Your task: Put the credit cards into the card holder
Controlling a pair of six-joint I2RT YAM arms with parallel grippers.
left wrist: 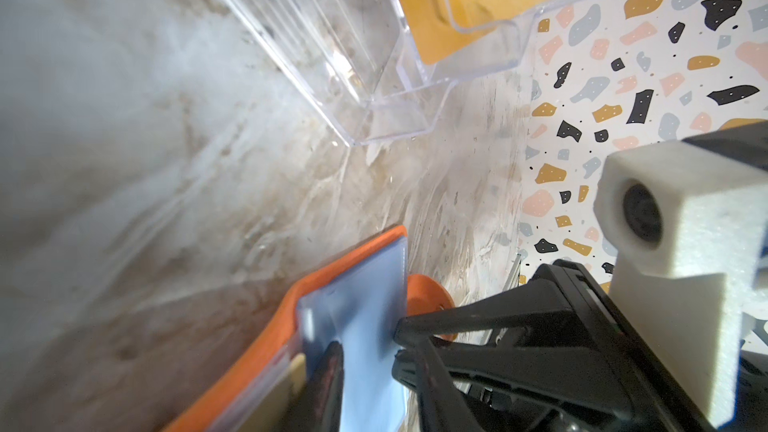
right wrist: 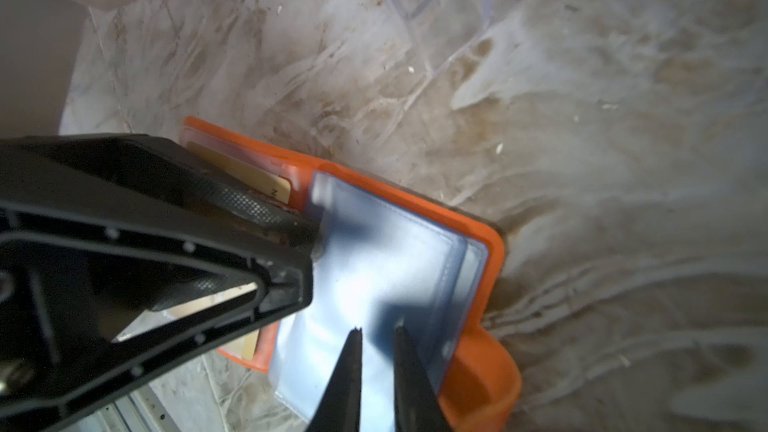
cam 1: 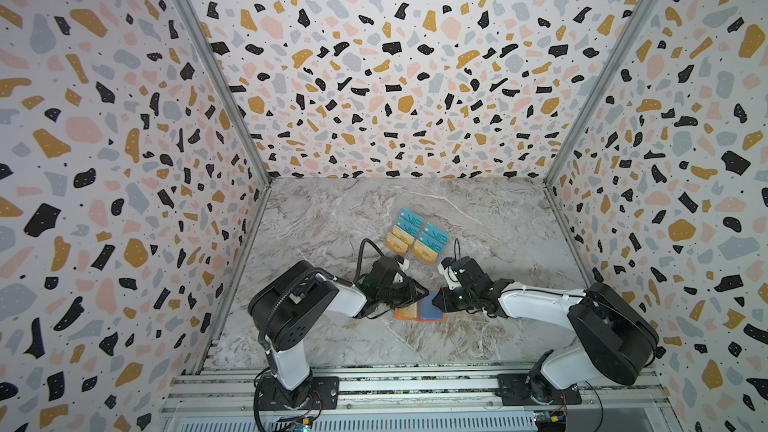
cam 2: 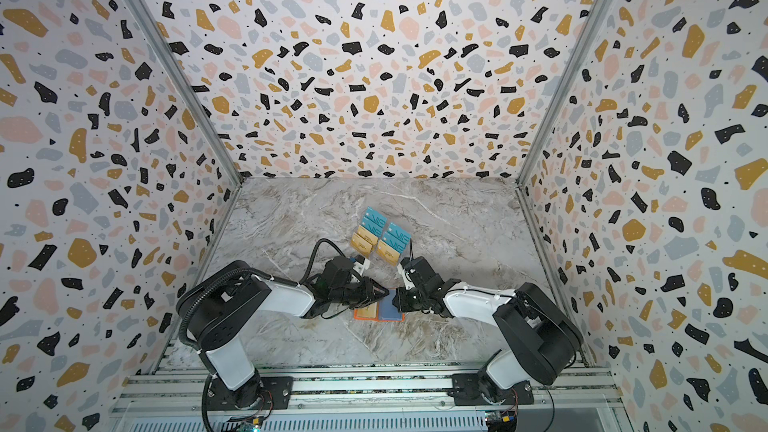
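Note:
The orange card holder (cam 1: 400, 314) (cam 2: 357, 314) lies open on the marble, between both arms. One clear sleeve holds a gold card (right wrist: 274, 191). A raised sleeve is plain blue. My left gripper (cam 1: 426, 293) (right wrist: 311, 251) meets that sleeve's spine-side edge; one finger (left wrist: 328, 367) lies on the blue face and the other is hidden, but the gripper is not shut on the sleeve. My right gripper (right wrist: 378, 332) (cam 1: 436, 300) rests its tips on the blue face, a narrow gap apart, nothing clamped. More credit cards (cam 1: 415, 236) (cam 2: 380, 236) stand further back.
A clear acrylic tiered stand (left wrist: 374, 76) holds the teal and gold cards behind the holder, close to both wrists. Patterned walls (cam 1: 124, 160) enclose the marble table (cam 1: 332, 222) on three sides. Aluminium rails (cam 1: 415, 384) carry the arm bases at the front.

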